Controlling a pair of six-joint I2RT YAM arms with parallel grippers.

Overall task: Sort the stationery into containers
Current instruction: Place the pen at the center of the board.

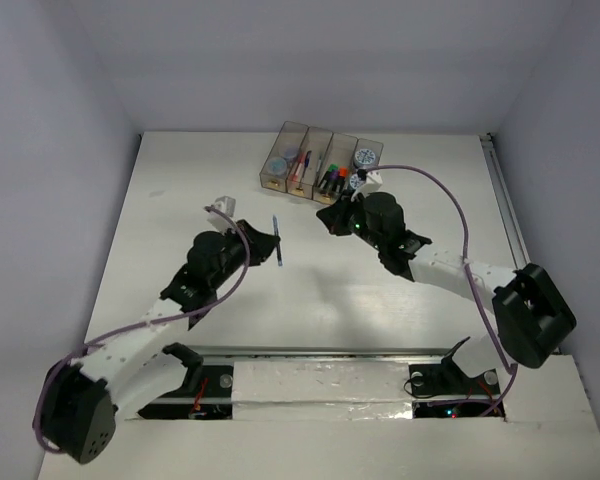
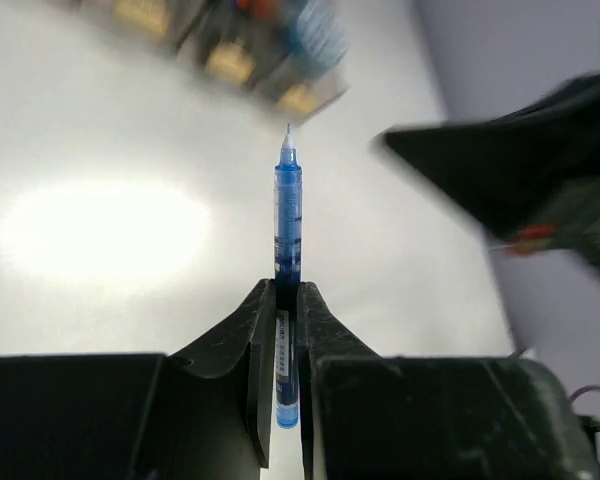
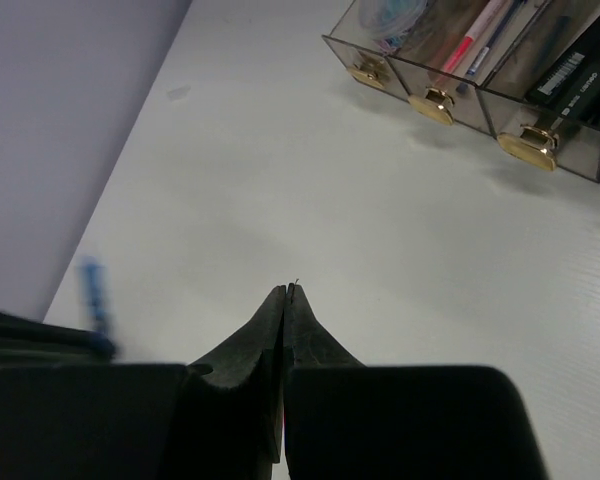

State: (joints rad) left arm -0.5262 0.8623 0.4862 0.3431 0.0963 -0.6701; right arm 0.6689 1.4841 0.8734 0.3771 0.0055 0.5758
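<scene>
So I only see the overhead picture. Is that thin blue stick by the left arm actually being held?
Observer: Yes, the left wrist view shows the left gripper closed on the blue pen, its tip sticking out ahead.
Operator: And the other claw?
Observer: The right gripper is shut, holding nothing.
Operator: Any pens binned?
Observer: A pink pen lies in one bin of the containers, next to the bin with the highlighters.

No lettering can be read. The blue pen (image 2: 287, 230) carries a small white label with print too tiny to make out. A black highlighter (image 3: 570, 75), at two o'clock in the right wrist view, bears blurred white print.
</scene>
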